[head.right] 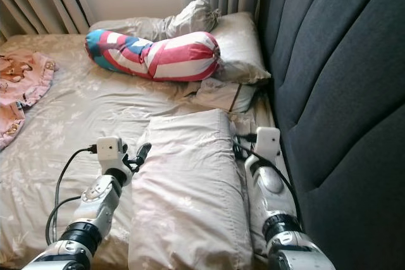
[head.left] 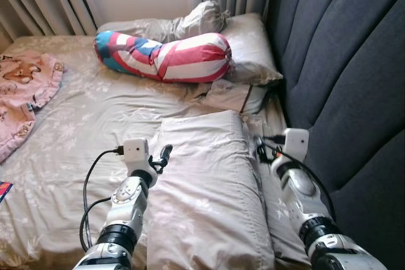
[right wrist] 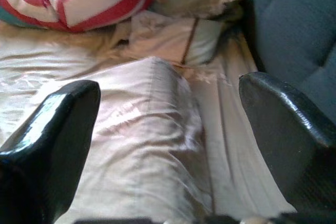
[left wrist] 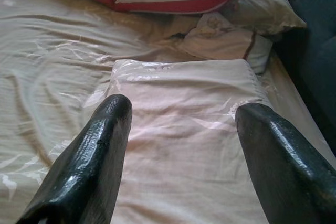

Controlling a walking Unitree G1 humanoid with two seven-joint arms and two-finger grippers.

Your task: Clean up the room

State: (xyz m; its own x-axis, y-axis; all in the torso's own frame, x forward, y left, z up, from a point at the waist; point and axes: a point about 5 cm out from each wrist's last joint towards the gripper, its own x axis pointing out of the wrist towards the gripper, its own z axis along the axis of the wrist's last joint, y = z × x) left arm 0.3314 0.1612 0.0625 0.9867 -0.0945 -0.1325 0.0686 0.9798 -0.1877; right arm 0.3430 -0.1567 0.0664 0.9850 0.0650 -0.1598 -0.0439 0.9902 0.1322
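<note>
A long beige pillow [head.left: 205,184] lies on the bed's floral sheet [head.left: 82,137], lengthwise between my two arms. My left gripper [head.left: 164,154] hovers at the pillow's left edge. In the left wrist view it [left wrist: 184,107] stands open, its fingers [left wrist: 89,166] spread over the pillow [left wrist: 184,145] with nothing held. My right gripper [head.left: 261,148] hovers at the pillow's right edge, over the gap by the headboard. From its wrist camera it [right wrist: 168,87] is open too, straddling the pillow's side [right wrist: 142,129].
A red, white and blue striped bolster [head.left: 168,55] lies across the bed's far end, with beige pillows [head.left: 250,45] behind and a small flat cushion [head.left: 231,96] below. A pink blanket [head.left: 22,86] is at far left. The dark padded headboard [head.left: 342,61] lines the right.
</note>
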